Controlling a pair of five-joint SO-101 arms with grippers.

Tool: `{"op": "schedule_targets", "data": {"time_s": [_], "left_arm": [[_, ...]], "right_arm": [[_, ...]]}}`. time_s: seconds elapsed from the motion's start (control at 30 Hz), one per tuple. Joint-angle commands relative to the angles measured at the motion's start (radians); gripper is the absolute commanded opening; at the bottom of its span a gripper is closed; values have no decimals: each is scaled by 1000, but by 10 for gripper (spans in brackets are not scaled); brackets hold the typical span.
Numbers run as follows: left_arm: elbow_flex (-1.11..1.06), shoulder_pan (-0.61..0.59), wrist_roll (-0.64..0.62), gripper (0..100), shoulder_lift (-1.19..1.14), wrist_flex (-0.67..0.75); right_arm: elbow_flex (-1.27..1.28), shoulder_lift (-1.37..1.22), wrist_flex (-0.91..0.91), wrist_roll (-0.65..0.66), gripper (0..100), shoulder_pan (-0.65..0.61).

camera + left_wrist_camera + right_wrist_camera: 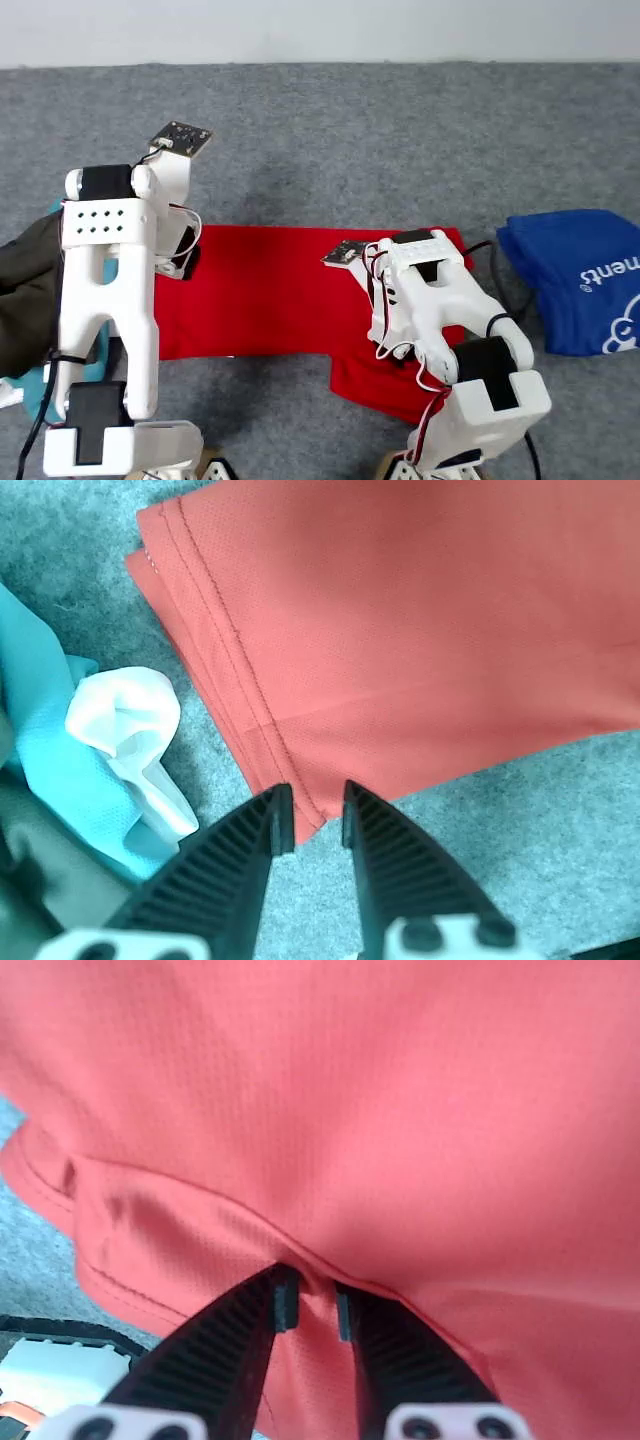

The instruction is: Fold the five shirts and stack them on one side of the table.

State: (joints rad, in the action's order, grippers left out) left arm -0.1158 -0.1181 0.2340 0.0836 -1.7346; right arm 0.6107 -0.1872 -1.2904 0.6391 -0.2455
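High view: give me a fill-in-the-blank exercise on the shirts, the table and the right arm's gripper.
1. In the high view, the blue shirt lies to the ____ of the red shirt.
2. The right gripper pinches a fold of the ____ shirt.
3. The table under the shirts has a ____ cover.

Missing words: right; red; grey.
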Motion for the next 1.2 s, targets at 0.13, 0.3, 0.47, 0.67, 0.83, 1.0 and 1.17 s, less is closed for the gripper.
{"op": "schedule_targets", "data": {"time_s": [0.13, 0.3, 0.47, 0.67, 0.83, 1.0, 1.17], "left_arm": [[2, 6, -6, 96, 41, -20], [2, 3, -6, 96, 43, -20], [2, 3, -6, 96, 44, -20], [-21, 5, -5, 96, 44, -20], [-45, 5, -5, 96, 44, -20], [-45, 3, -5, 96, 44, -20], [-45, 3, -5, 96, 44, -20]], "right_arm": [[6, -79, 4, -3, 101, 4], [6, -79, 4, -3, 101, 4], [6, -79, 4, -8, 101, -1], [6, -79, 4, -3, 101, -10], [2, -81, -15, -8, 103, -51], [-132, -87, -344, -6, 104, -104], [-322, 38, -496, 9, 103, -58]]}}
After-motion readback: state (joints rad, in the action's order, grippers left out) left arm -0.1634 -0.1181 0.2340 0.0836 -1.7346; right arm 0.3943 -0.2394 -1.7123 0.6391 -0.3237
